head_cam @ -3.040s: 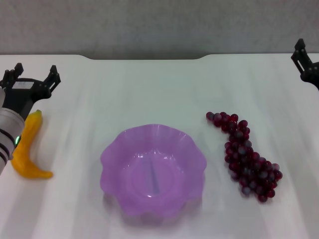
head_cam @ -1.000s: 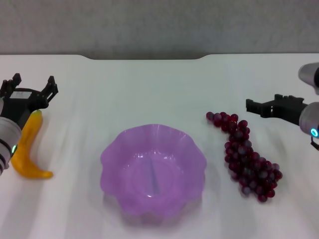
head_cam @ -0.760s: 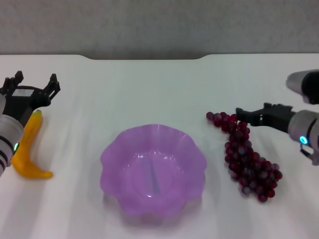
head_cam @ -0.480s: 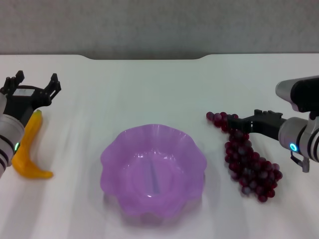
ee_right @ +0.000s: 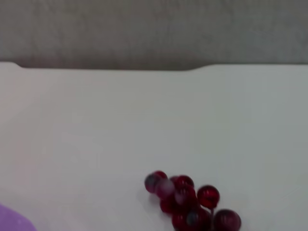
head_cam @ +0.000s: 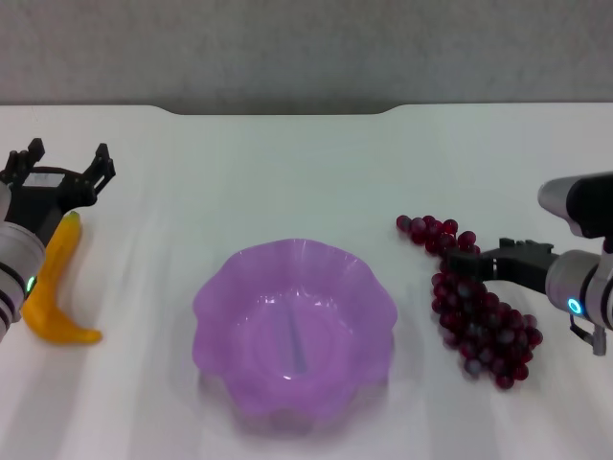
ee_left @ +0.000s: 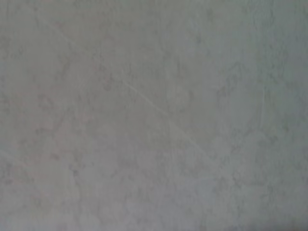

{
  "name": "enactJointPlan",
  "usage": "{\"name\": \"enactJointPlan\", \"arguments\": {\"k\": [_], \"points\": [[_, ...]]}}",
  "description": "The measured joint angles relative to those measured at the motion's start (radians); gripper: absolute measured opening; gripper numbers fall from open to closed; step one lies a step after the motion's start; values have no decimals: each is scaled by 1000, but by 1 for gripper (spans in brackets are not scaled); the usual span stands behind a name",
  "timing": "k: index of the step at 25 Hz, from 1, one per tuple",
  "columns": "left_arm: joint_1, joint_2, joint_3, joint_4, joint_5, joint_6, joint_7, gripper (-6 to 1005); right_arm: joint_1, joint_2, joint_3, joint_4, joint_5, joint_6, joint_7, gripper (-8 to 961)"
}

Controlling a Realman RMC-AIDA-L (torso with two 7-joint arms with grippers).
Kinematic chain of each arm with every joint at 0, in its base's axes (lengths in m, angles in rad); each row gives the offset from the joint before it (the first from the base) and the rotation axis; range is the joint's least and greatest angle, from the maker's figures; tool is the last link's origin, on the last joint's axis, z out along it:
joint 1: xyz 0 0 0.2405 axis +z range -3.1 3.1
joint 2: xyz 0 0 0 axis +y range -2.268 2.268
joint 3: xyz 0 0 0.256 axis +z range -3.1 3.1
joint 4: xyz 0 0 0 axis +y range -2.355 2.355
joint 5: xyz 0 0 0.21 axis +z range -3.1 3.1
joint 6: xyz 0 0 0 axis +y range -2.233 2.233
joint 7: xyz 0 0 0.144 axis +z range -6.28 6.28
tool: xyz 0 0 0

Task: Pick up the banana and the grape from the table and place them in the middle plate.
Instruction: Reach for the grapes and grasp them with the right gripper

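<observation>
**Right gripper over the grape bunch, banana beside the left gripper**

The grape (head_cam: 469,299) lies on the table (head_cam: 287,172) to the right of the middle plate (head_cam: 295,326), a long bunch running from near the plate's far right side toward the near right. The right gripper (head_cam: 469,265) reaches in from the right and sits over the upper middle of the bunch, its dark fingers overlapping the berries; whether its jaws are apart or closed cannot be told. In the right wrist view only the far end of the grape (ee_right: 190,199) and a sliver of the plate's rim (ee_right: 12,222) show.

The banana (head_cam: 53,287) lies on the table at the far left, well apart from the plate, stem end pointing away from the robot. The left gripper (head_cam: 59,172) hangs just past that stem end with its jaws spread wide, holding nothing. The plate holds nothing.
</observation>
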Motion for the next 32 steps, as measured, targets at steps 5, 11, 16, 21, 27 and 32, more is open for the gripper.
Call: {"name": "enactJointPlan", "arguments": {"k": [5, 11, 16, 21, 27, 32], "points": [[-4, 0, 0, 3, 0, 0, 0, 891, 27, 1, -13, 42, 0, -9, 0, 880], [-11, -1, 0, 0, 0, 0, 0, 890, 39, 4, -61, 42, 5, -37, 1, 879], [-11, -3, 0, -1, 0, 0, -2, 890, 41, 3, -104, 52, 66, -56, 1, 878], [-11, -3, 0, 0, 0, 0, -2, 891, 40, 5, -128, 60, 76, -63, 1, 877], [-11, -3, 0, 2, 0, 0, -4, 890, 41, 3, -162, 82, 123, -63, 0, 876], [-10, -3, 0, 1, 0, 0, -3, 891, 37, 4, -168, 89, 126, -60, -2, 875]]}}
